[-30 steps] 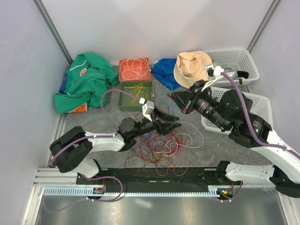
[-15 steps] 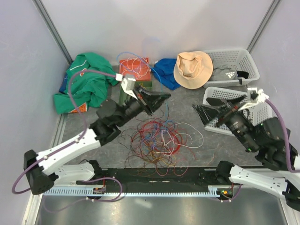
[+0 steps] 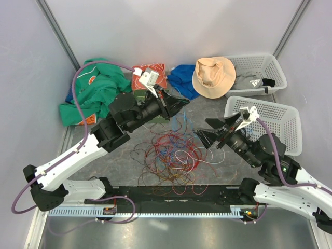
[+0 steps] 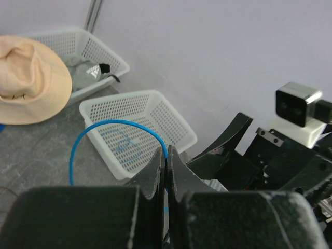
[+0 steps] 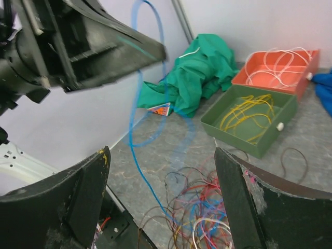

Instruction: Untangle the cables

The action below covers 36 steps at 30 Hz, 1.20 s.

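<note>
My left tool (image 4: 166,155) is pinched shut on a blue cable (image 4: 115,122), held high over the bench (image 3: 202,106). The strand hangs down into the pile (image 3: 174,155) mid-bench. My right tool (image 5: 162,154) gapes wide and empty, just beside the hanging strand.

Risks:
- The lower end looks buried in the pile, so pulling higher may lift the whole knot or cinch it tighter.
- The thin strand may slip out of the pinch.
- The right tool may close on several cables at once.

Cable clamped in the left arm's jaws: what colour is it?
Blue. The cable shows best in the left wrist view, arcing up from the shut jaws.
</note>
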Tool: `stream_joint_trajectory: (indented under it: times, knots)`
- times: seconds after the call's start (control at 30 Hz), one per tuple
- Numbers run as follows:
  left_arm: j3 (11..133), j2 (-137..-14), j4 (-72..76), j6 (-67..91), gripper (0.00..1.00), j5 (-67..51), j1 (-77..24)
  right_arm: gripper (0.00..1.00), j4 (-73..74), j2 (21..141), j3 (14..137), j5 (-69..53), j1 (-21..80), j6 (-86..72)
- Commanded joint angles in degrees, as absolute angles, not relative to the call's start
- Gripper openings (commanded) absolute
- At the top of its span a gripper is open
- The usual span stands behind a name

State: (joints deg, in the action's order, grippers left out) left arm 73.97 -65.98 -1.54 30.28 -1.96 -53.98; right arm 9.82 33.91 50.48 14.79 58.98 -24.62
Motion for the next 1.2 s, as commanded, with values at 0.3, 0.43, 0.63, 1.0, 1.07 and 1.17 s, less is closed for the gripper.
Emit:
stream_joint_trajectory:
  times: [0.3, 0.43, 0.63, 1.0, 1.07, 1.17]
  knots:
    - [73.30, -65.66, -3.60, 32.08, 0.02, -4.48, -53.88, 0.34, 0.44, 49.65, 53.97, 8.35, 58.97, -24.87]
    - [72.25, -64.17, -3.96, 30.94, 0.02, -2.47, -53.79, 0.00, 0.44, 49.57, 54.05, 9.75, 58.98, -25.66]
    - [65.49, -59.69, -3.78, 30.67, 0.55, 7.02, -53.88, 0.00, 9.21, 49.56, 67.38, 18.34, 58.97, -20.85]
    - [37.20, -42.90, 2.11, 39.99, 1.00, 22.76, -53.88, 0.00, 23.29, 55.37, 95.77, 38.75, 58.89, -11.61]
    - [35.60, -42.28, 2.20, 41.30, 1.00, 22.68, -53.88, 0.00, 24.25, 56.51, 98.60, 41.91, 58.97, -10.29]
    - [33.23, -41.40, 2.11, 42.97, 1.00, 21.98, -53.88, 0.00, 24.09, 57.48, 103.17, 49.72, 58.89, -6.60]
